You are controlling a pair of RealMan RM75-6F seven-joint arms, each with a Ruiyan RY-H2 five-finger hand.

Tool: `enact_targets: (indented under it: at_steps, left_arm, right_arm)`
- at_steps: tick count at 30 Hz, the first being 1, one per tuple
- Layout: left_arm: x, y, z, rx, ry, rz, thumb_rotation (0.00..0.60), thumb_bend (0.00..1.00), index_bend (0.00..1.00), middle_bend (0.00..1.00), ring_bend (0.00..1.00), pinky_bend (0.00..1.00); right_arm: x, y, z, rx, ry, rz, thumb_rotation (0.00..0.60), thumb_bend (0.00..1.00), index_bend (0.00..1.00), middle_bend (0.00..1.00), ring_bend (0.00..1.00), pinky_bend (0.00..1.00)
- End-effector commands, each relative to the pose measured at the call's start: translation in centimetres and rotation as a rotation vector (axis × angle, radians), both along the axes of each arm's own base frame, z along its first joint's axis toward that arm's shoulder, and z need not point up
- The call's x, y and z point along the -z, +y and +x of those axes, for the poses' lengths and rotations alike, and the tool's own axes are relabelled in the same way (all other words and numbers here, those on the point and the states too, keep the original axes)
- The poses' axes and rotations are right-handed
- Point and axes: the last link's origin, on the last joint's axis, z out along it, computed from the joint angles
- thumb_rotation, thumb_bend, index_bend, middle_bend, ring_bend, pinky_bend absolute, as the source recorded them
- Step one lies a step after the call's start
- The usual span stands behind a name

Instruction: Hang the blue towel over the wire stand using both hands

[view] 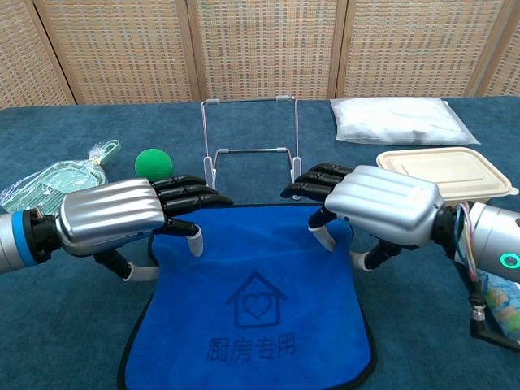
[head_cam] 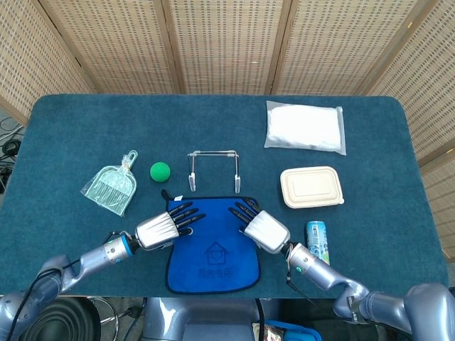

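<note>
Head view: blue towel flat on surface, just in front of wire stand. Left hand and right hand over its far corners, fingers extended and spread, the right hand holding the towel.

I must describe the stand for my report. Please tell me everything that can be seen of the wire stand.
The wire stand is a thin frame of bare, silvery metal wire. Two upright side wires are joined by a straight top bar and a lower cross bar, and short feet with pale tips rest on the blue table cover. It stands upright, just beyond the far edge of the blue towel, with a green ball to its left. Nothing hangs on it and neither hand touches it.
</note>
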Motion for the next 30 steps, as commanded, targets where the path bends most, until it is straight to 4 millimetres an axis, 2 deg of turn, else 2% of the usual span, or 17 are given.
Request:
enact_targets:
  at_steps: [1, 8, 12, 17, 23, 30]
  left_arm:
    - [0.0, 0.1, 0.2, -0.001, -0.007, -0.002, 0.600, 0.33, 0.39, 0.00, 0.00, 0.00]
    - [0.4, 0.0, 0.4, -0.002, -0.002, -0.008, 0.600, 0.34, 0.40, 0.00, 0.00, 0.00]
    - [0.7, 0.0, 0.4, -0.012, 0.004, -0.012, 0.600, 0.39, 0.41, 0.00, 0.00, 0.00]
    - [0.8, 0.0, 0.6, -0.037, -0.019, -0.018, 0.600, 0.46, 0.53, 0.00, 0.00, 0.00]
    - [0.6, 0.0, 0.9, -0.054, -0.060, -0.005, 0.600, 0.48, 0.70, 0.00, 0.00, 0.00]
    - [-0.1, 0.2, 1.8, -0.059, -0.132, 0.017, 0.600, 0.48, 0.71, 0.00, 0.00, 0.00]
  right_arm:
    - [-0.1, 0.0, 0.0, -0.001, 0.000, -0.001, 0.600, 0.62, 0.64, 0.09, 0.00, 0.00]
    - [-0.1, 0.1, 0.1, 0.003, 0.000, -0.003, 0.600, 0.62, 0.64, 0.09, 0.00, 0.00]
    - [-0.2, 0.1, -0.1, 0.003, 0.002, -0.004, 0.600, 0.62, 0.64, 0.09, 0.00, 0.00]
    - [-0.6, 0.1, -0.3, 0.004, 0.001, -0.011, 0.600, 0.62, 0.65, 0.09, 0.00, 0.00]
    - [-0.9, 0.2, -0.2, 0.004, -0.012, -0.014, 0.600, 0.62, 0.65, 0.09, 0.00, 0.00]
    - [-1.8, 0.2, 0.7, 0.006, -0.075, -0.025, 0.600, 0.62, 0.65, 0.09, 0.00, 0.00]
